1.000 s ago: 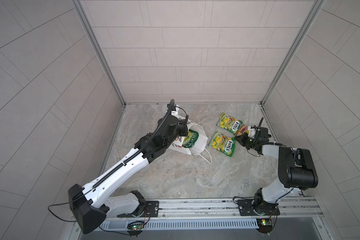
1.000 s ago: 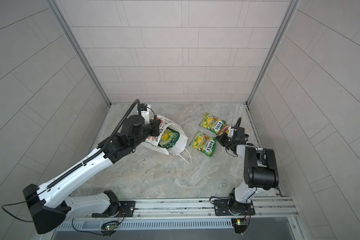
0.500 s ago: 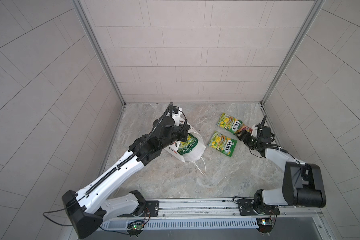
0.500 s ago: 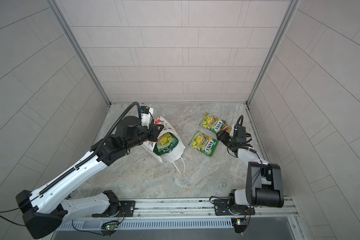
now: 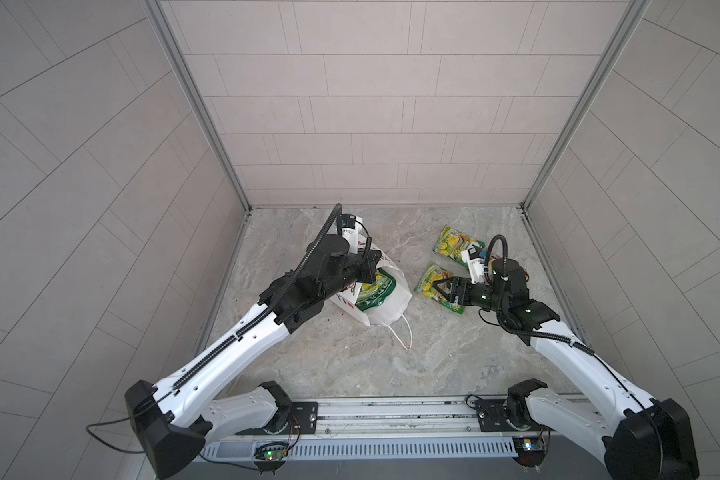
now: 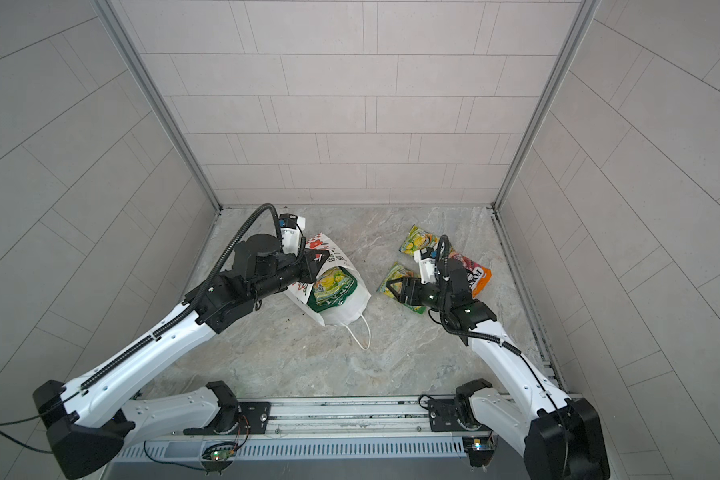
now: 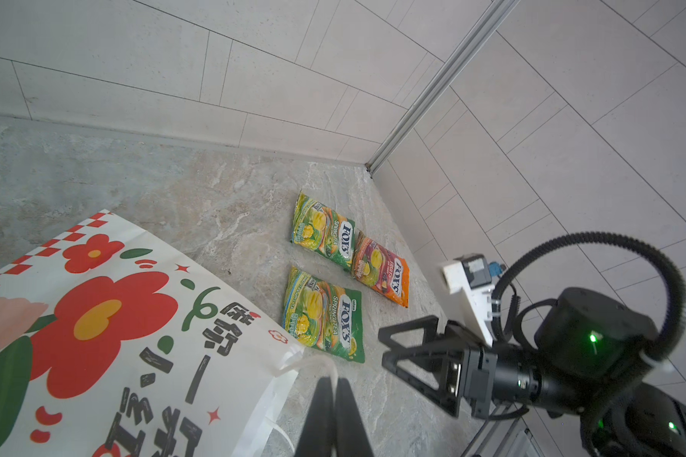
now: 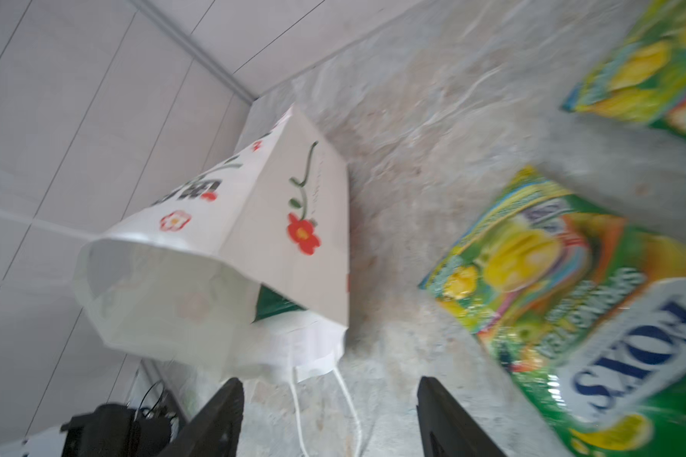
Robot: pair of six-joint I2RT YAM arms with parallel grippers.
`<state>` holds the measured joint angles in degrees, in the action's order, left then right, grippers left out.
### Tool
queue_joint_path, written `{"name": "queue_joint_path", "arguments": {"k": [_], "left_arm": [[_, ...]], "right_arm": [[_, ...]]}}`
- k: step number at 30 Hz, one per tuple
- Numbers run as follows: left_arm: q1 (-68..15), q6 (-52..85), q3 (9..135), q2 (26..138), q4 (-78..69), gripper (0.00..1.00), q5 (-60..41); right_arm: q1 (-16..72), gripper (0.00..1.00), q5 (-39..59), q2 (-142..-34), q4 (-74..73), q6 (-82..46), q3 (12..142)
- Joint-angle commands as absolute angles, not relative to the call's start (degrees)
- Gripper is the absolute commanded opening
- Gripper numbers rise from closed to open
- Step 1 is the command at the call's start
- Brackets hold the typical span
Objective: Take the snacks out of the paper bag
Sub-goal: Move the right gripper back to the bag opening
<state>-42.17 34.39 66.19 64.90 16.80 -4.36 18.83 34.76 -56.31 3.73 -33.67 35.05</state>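
The left gripper (image 7: 333,382) was clamped on the cord of the paper bag (image 5: 391,309), which lay midway between the bench's (image 5: 350,365) side edges, crisp bag (image 5: 374,291) inside. The right gripper (image 8: 328,380), jaws apart, hung over a green packet (image 7: 322,312) just right of the bench's middle.

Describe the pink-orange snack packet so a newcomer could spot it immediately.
Go to the right side of the grey marbled tabletop. Three small glossy packets lie flat there; the pink-orange packet is nearest the right wall. Its two neighbours are green-yellow packets.
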Motion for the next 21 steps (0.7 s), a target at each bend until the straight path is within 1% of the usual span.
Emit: {"name": "queue_joint_path", "arguments": {"k": [1, 3, 9, 13, 18, 21], "left_arm": [[-42.1, 37.74, 67.45, 64.94, 11.65, 0.0, -3.61], [-42.1, 39.58, 66.91, 65.02, 9.63, 0.0, -3.23], [-42.09, 44.32, 67.38, 66.1, 6.67, 0.0, -1.56], [-42.02, 46.35, 67.68, 66.87, 4.88, 0.0, -2.68], [-42.05, 47.42, 67.41, 66.98, 4.14, 0.0, -3.24], [-42.09, 47.81, 67.08, 67.14, 3.48, 0.0, -3.76]], "right_arm": [[26.14, 0.67, 30.23, -55.08, -4.17, -34.88, 31.16], [29.67, 0.58, 29.2, -56.15, -7.7, -35.06, 30.67], [36.96, 0.45, 28.09, -64.46, -12.6, -34.5, 32.55], [39.56, 0.44, 25.03, -69.67, -13.05, -33.76, 35.06], [40.5, 0.44, 21.43, -74.95, -13.22, -33.62, 39.19], [40.78, 0.37, 21.35, -78.66, -12.79, -33.32, 41.6]]}}
